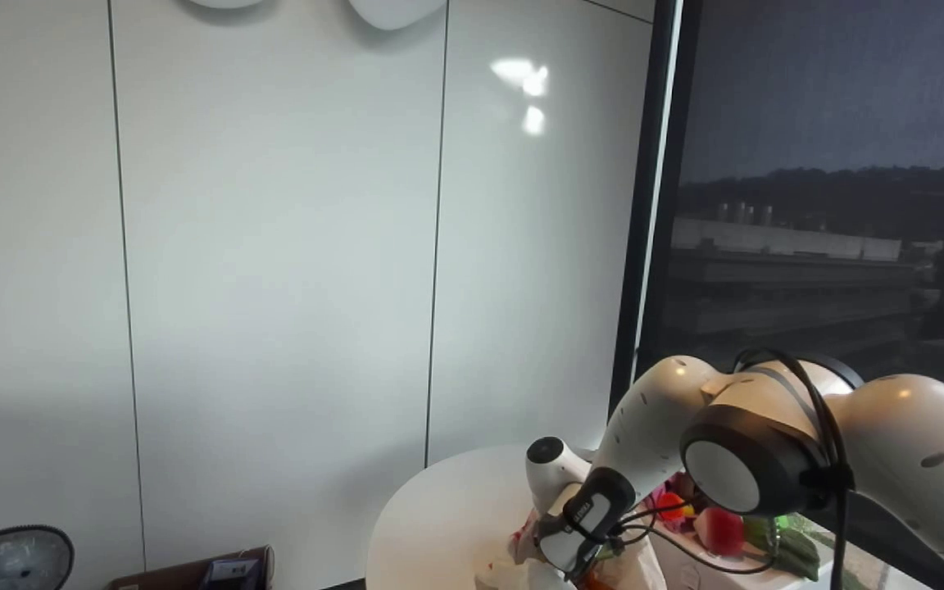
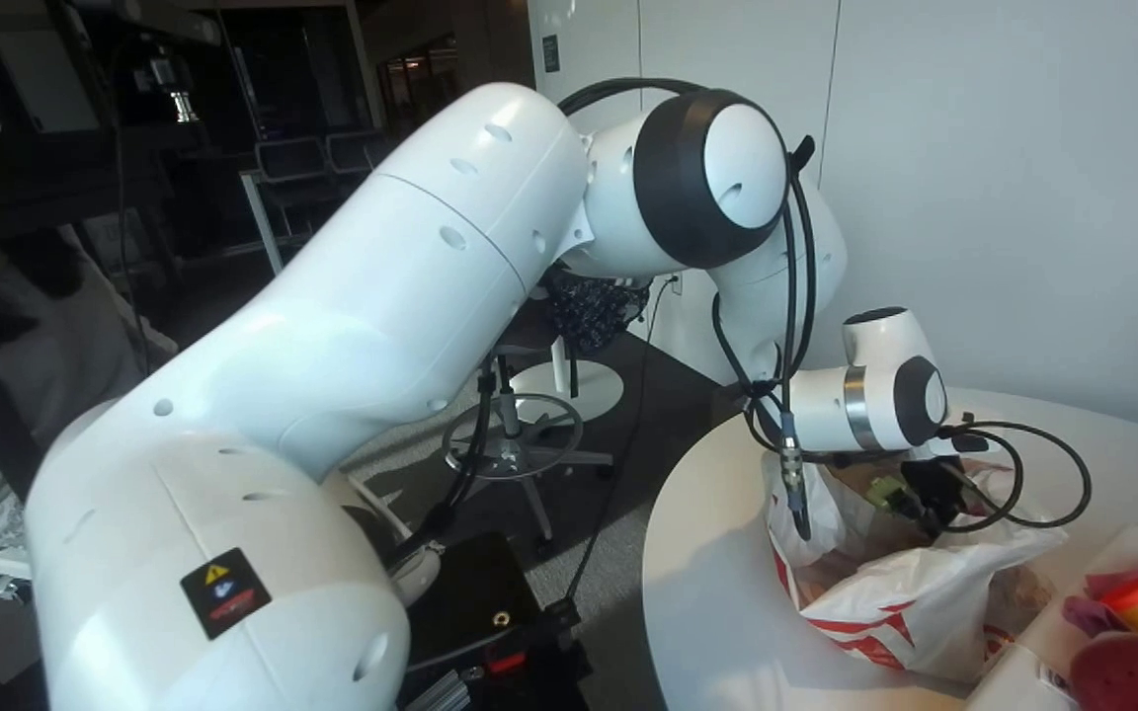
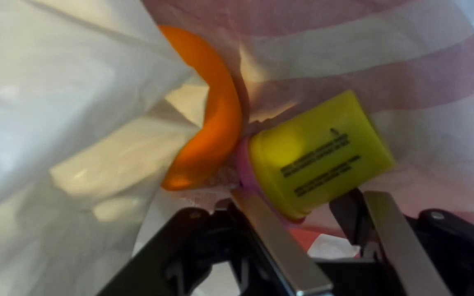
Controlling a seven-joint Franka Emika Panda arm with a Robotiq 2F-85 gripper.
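Gripper point(image 3: 305, 194) stands with jaws apart, grasp not determinable, while the yellow tub point(image 3: 319, 154) lies inside the plastic bag point(image 2: 925, 612) at the jaw tips, its long axis slanting across the gap.

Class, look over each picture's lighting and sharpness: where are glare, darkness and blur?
In an exterior view, glare spots the white wall and the window looks dim; in an exterior view, the distant chairs sit in darkness; in the wrist view, the bag looks soft at left, and print on the yellow tub is too blurred to read.
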